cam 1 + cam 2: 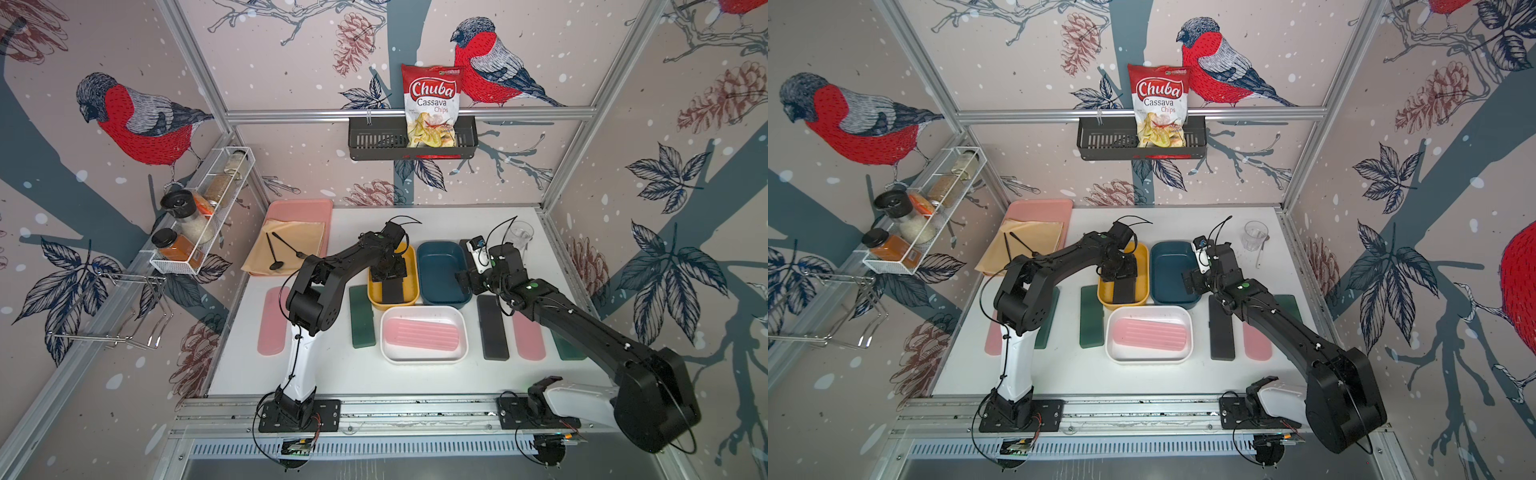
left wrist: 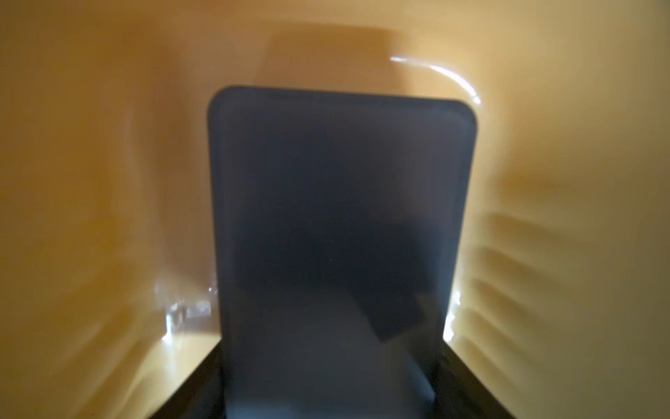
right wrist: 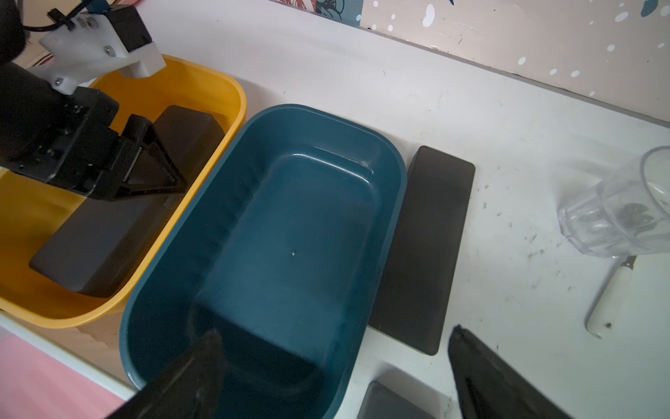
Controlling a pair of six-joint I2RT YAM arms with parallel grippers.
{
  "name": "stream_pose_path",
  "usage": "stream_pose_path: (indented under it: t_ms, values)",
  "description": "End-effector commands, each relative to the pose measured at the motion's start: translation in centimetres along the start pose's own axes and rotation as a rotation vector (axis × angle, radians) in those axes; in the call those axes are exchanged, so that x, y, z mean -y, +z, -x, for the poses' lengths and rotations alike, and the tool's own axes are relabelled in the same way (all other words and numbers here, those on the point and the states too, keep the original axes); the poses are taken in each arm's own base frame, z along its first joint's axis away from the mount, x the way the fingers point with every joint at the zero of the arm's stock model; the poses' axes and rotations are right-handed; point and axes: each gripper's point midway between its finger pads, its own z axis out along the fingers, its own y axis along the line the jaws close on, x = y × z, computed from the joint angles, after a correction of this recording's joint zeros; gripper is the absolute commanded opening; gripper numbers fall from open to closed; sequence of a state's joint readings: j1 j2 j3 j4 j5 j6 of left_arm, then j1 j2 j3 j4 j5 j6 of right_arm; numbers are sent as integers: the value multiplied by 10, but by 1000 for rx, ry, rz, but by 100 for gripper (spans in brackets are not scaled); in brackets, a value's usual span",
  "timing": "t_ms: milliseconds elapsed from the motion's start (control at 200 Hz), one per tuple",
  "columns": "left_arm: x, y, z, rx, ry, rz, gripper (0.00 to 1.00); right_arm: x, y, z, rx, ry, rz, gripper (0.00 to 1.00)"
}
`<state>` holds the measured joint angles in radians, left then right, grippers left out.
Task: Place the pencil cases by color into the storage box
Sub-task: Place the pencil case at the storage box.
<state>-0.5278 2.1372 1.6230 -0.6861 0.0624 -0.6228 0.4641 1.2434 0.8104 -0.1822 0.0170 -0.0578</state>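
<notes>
The black pencil case lies inside the yellow tub, its long axis from 12 to 6 o'clock (same as the tub). My left claw grips it, case reaching toward 6. My right claw, at 3 o'clock, stands open, empty.

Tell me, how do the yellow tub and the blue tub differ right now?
The yellow tub holds a black pencil case; the blue tub holds nothing. The left gripper is down in the yellow tub, shut on that case; the right gripper hangs open over the blue tub's rim. Both are rounded oblong tubs, side by side.
</notes>
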Motion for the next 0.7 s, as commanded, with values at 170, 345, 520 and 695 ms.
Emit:
stream_pose_path:
  t_ms: [170,345,520,695]
  values:
    - [2,8,3,-3,10,15,61,5,0,4,15,-3,-9,100]
    - [1,11,1,-13,13,30,72,7,1,3,13,4,-10,100]
    - [-1,12,0,-19,18,42,81,10,1,3,13,22,-14,100]
    - [-2,10,-1,-18,22,52,87,12,2,0,4,36,-20,100]
